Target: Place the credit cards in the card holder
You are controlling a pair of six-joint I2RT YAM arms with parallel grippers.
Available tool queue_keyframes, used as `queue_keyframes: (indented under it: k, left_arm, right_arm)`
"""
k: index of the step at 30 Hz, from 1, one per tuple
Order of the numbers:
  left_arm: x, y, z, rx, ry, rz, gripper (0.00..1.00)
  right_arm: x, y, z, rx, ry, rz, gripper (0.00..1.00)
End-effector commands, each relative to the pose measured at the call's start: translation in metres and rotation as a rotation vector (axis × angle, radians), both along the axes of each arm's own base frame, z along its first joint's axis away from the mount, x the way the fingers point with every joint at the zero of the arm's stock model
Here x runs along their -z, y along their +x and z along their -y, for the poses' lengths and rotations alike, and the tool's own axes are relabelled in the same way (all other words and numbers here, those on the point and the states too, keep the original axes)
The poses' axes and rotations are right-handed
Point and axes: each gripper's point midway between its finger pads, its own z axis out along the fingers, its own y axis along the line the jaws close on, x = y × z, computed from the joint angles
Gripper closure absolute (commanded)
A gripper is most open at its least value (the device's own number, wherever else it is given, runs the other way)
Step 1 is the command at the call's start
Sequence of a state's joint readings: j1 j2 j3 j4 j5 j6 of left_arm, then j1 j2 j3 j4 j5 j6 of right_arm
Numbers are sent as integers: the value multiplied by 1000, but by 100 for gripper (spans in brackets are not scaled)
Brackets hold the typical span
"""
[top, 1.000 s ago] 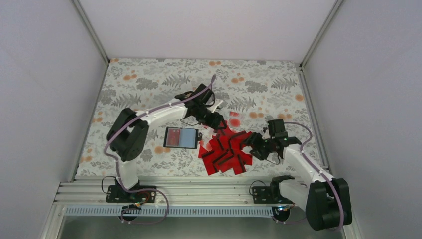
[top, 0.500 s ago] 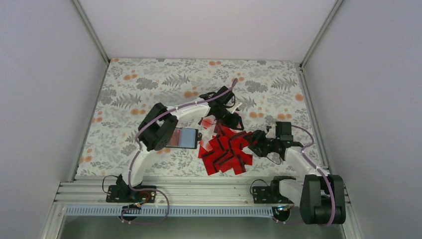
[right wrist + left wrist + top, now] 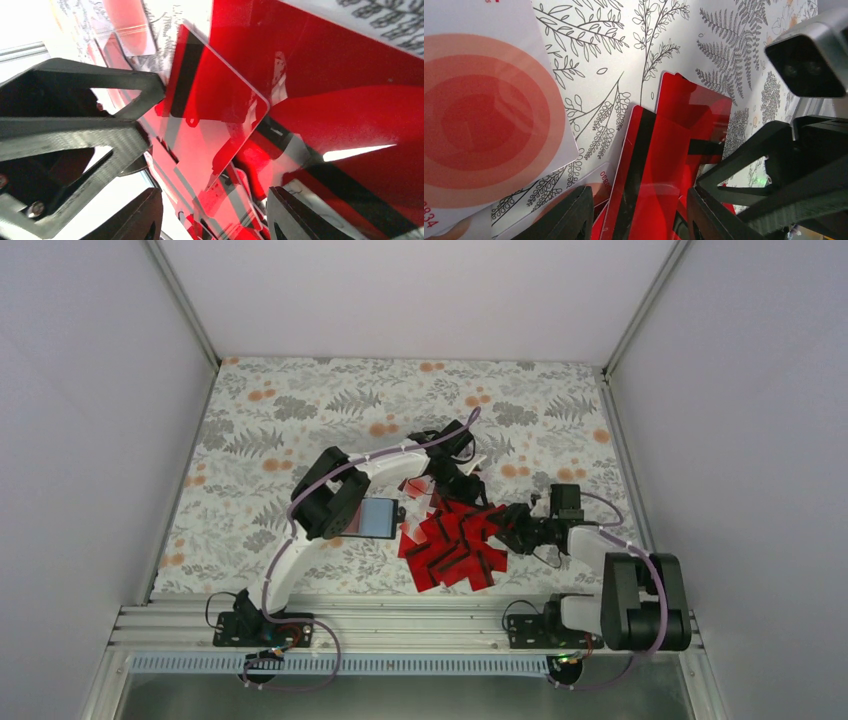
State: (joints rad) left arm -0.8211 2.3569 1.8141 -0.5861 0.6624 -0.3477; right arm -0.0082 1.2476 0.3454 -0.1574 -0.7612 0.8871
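1. Since 1 s ago the left arm (image 3: 325,502) has swung toward frame centre. Its elbow now covers part of the card holder (image 3: 381,517).
2. Left tool (image 3: 461,489) is now at top edge of the credit cards (image 3: 455,546). Right tool (image 3: 512,526) has edged in to the pile's right side, near the other tool.
3. Left tool: fingers apart, one red card's end in the gap. Can't tell if they touch it.
4. Right tool: fingers apart too, low over overlapping red cards.
5. Holder lies open, grey-blue panel up, just left of pile, mid-frame on the bench (image 3: 300,410).
6. Left wrist view: white card (image 3: 479,120) w/ red rings, upper left.
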Motion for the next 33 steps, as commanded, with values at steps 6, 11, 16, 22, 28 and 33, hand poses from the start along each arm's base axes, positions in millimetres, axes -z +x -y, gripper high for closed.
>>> queue_keyframes:
  k: [6,11,16,22,28,33]
  left_arm:
    - [12,-15,-4,41,21,-52,52]
    - [15,-22,-3,54,18,-79,52]
    - [17,-31,1,74,2,-113,52]
    - [16,-46,6,101,-18,-150,52]
    - [14,-57,9,105,-46,-198,52]
    - [10,-59,9,98,-54,-212,52]
  right_arm:
    - [13,8,0,-14,8,21,48]
    - [18,11,0,-14,6,28,50]
    - [18,15,-1,-7,12,63,53]
    - [8,21,-3,-19,30,128,57]
    - [-18,30,-7,-43,55,244,60]
    - [-34,33,-8,-39,64,294,60]
